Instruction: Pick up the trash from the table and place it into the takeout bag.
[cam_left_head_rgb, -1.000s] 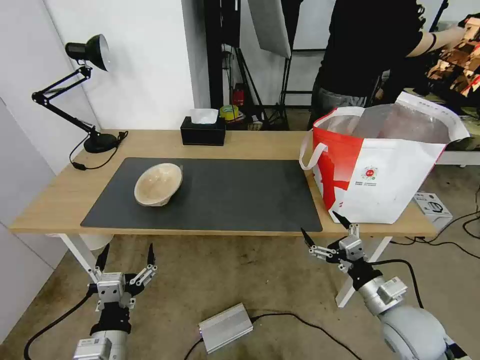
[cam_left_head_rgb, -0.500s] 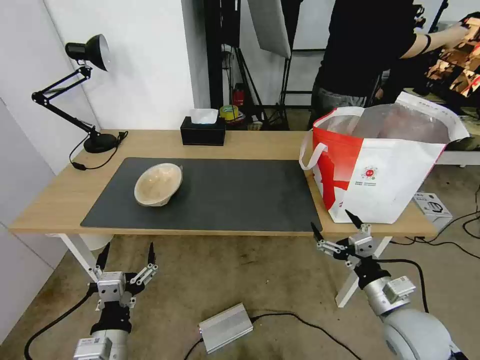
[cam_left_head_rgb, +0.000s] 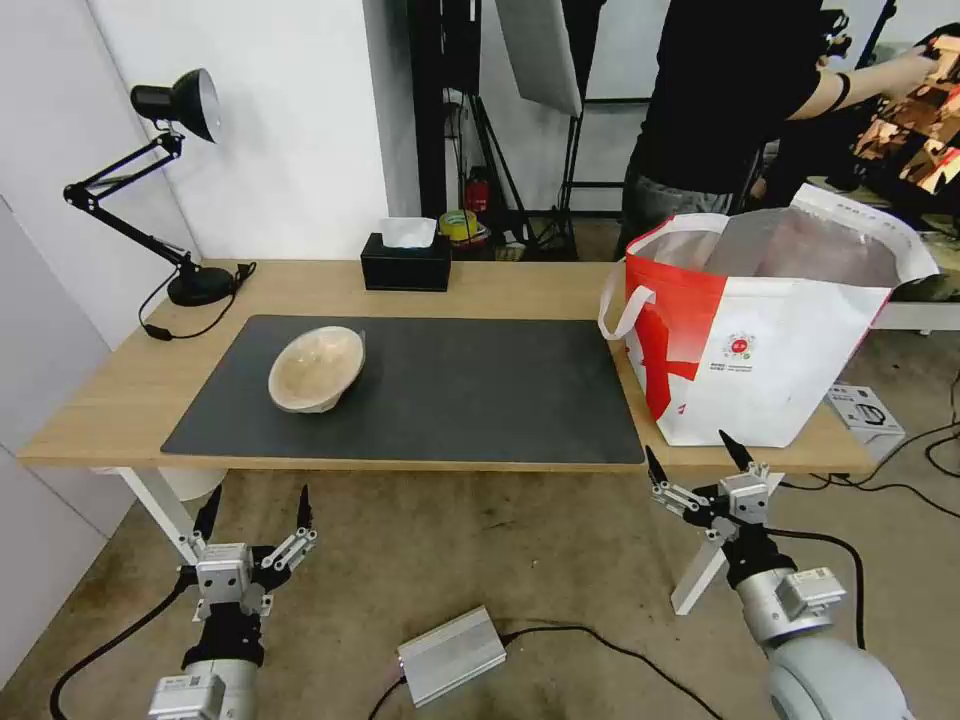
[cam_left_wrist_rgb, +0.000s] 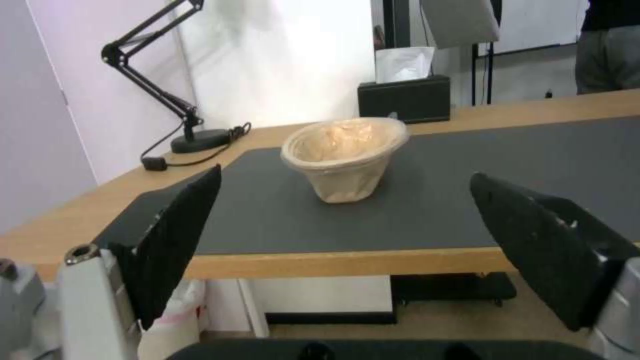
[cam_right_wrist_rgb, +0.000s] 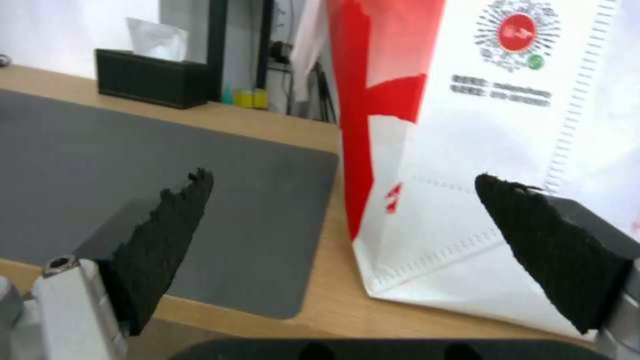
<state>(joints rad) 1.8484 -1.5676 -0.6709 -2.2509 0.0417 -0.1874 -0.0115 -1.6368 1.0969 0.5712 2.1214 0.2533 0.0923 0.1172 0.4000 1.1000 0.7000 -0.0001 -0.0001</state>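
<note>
I've got both arms in front of the table (cam_left_head_rgb: 480, 285), a little above the height of its top. Left gripper (cam_left_head_rgb: 254, 507) sits in front of the left part of the table, fingers spread wide, nothing between them; its wrist camera looks between the two black fingertips (cam_left_wrist_rgb: 175, 235) straight at the beige pulp bowl (cam_left_wrist_rgb: 343, 156). Right gripper (cam_left_head_rgb: 698, 459) is just in front of the front edge near the table's right end, also spread wide and empty, with the takeout bag (cam_left_head_rgb: 775, 330) right behind it. From the right wrist camera I see the bag's red side panel and round logo close up, bag standing on the bare wood just beside the corner of the dark grey mat (cam_right_wrist_rgb: 133, 165). The pulp bowl (cam_left_head_rgb: 316, 367) is on the left half of the mat (cam_left_head_rgb: 450, 390), upright on its base with the opening facing up, well apart from the bag. Bag is upright at the right end of the table, mouth open, foil lining visible, one white loop handle hanging off its left side. Black tissue box (cam_left_head_rgb: 406, 260) sits at the back edge, desk lamp (cam_left_head_rgb: 165, 180) at the back left corner.
</note>
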